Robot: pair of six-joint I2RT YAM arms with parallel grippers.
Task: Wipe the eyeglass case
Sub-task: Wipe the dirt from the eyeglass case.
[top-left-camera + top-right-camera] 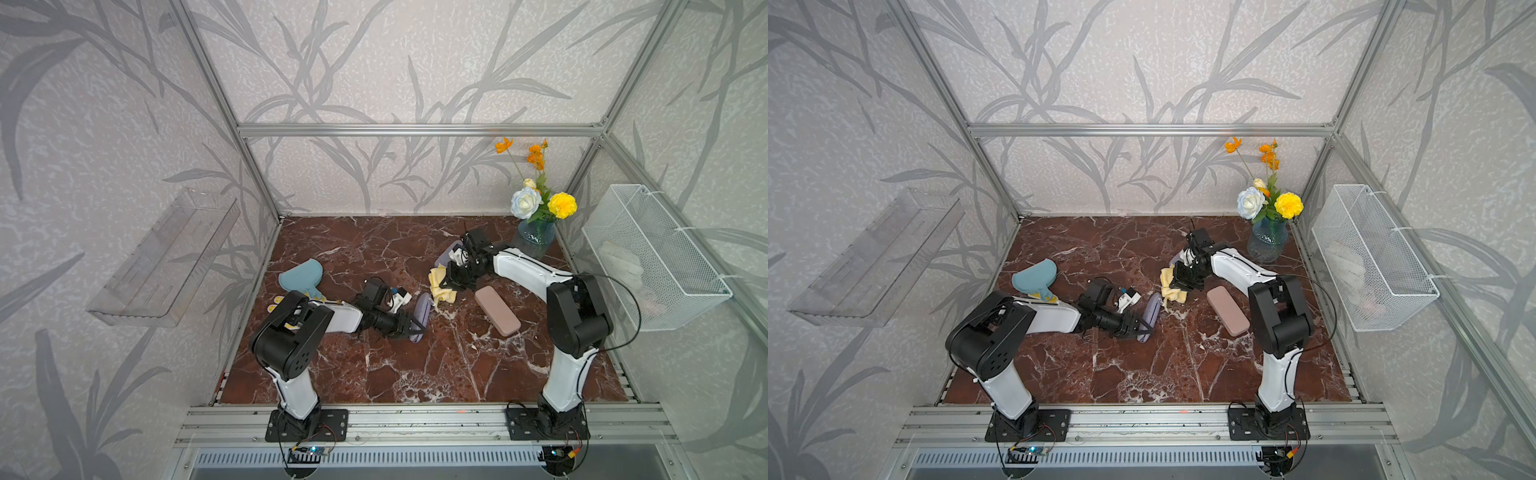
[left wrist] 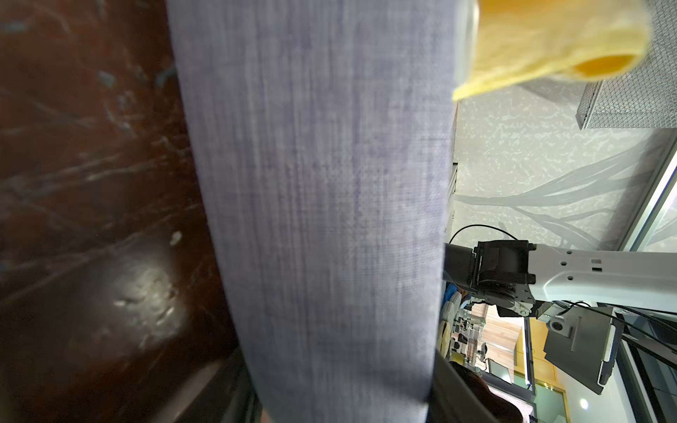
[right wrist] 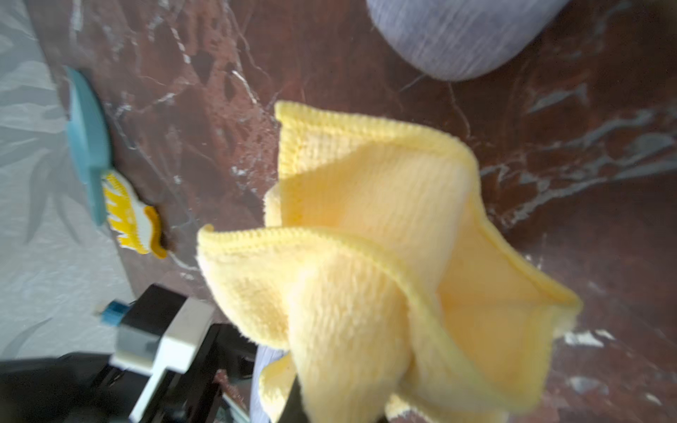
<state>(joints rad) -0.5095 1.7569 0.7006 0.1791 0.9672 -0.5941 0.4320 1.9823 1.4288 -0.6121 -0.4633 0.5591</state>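
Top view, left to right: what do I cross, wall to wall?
clear shelf → blue pouch → lavender case → yellow cloth → pink case → vase → wire basket

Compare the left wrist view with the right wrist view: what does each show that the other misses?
Left wrist only: the right arm and the wire basket. Right wrist only: the light blue item and the left arm's wrist camera. Both: the yellow cloth, the lavender case and the marble tabletop.
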